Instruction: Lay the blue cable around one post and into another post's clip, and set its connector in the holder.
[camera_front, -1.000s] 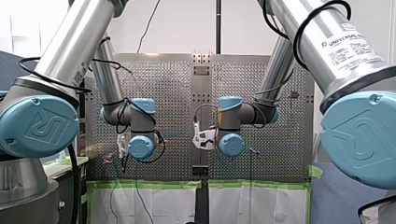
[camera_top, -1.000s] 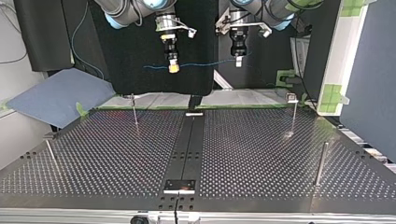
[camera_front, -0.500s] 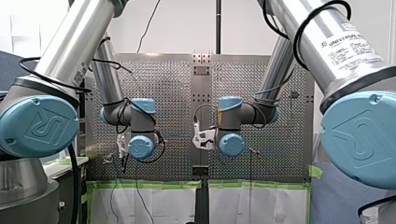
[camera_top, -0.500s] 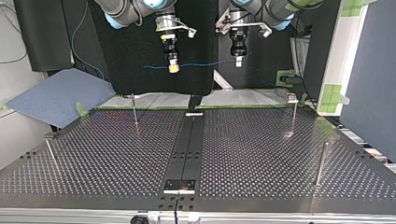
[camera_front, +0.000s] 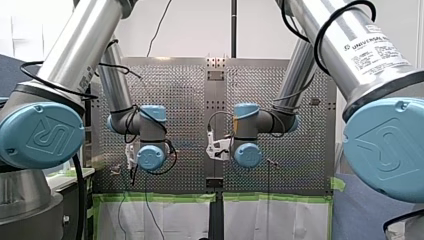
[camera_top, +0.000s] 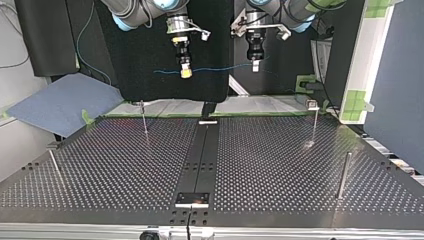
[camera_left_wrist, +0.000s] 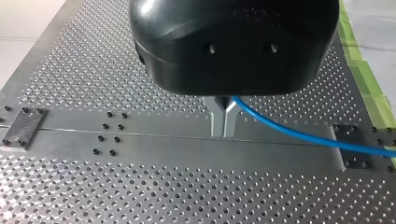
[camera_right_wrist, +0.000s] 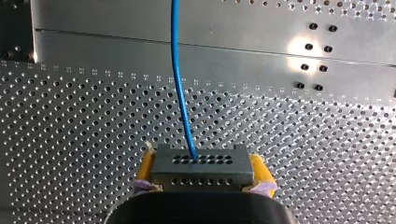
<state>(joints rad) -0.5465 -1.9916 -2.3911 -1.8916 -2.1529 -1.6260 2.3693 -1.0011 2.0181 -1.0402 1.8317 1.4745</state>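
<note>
Above the far edge of the perforated table (camera_top: 280, 165), as the top view has it, carries the blue cable (camera_top: 220, 67) in mid-air, nearly level, well apart from the plain post (camera_top: 344, 175) and the clip-topped post (camera_top: 314, 120) standing on it. Clamps the connector (camera_right_wrist: 201, 161) by its two sides in my right gripper (camera_right_wrist: 203, 172), yellow pads (camera_right_wrist: 261, 170) closed only as far as its width, cable running straight out ahead; held so, probably, to leave the connector's face free for seating in the holder. Nips the cable itself farther along with my left gripper (camera_left_wrist: 223, 130), metal fingers (camera_left_wrist: 217, 116) pressed together on it with no gap showing, presumably as a guiding hand for steering the run around a post. Leaves the routing not yet begun: nothing looped, nothing clipped. Calls next for a descent toward the posts, both holds kept apart to avoid slack snagging. Cannot pick out the holder for certain among the fittings on the centre rail (camera_top: 200, 155).
</note>
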